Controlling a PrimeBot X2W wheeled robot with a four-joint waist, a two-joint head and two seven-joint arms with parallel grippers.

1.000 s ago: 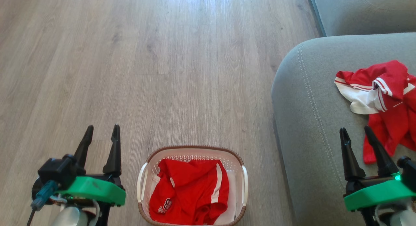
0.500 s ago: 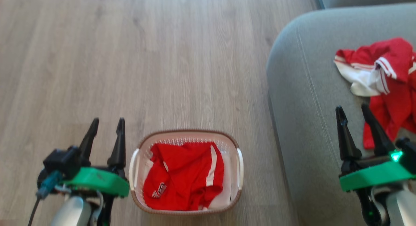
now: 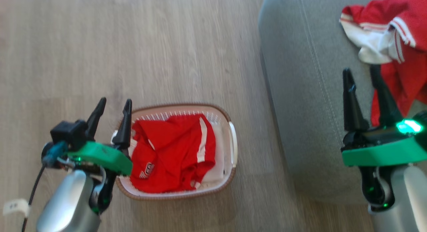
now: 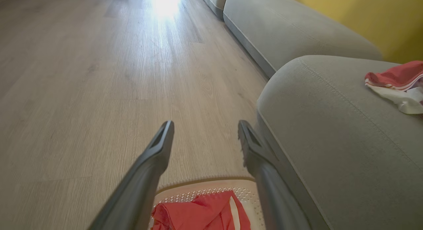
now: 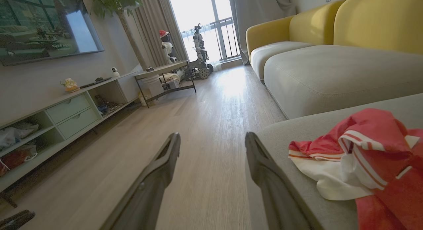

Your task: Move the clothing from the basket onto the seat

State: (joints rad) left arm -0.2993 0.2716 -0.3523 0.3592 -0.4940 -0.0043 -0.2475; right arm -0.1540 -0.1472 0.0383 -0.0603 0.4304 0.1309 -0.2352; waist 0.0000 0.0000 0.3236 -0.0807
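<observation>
left gripper [image 3: 115, 100]: fingers spread, empty, at basket [image 3: 233, 145] left rim | red shorts [image 3: 173, 152]: in basket, just right of it | right gripper [image 3: 360, 69]: spread, empty, above seat [image 3: 300, 92] | jersey [image 3: 400, 32]: on seat, beside right finger

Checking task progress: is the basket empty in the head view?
No, a red garment with a white stripe lies crumpled inside the basket.

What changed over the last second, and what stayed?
The head camera moved, shifting the whole view. Relative to the basket, the left gripper moved in; one finger now overlaps its left rim. Nothing was grasped or released. Left and right gripper stay open; shorts remain in the basket, jersey on the seat.
</observation>
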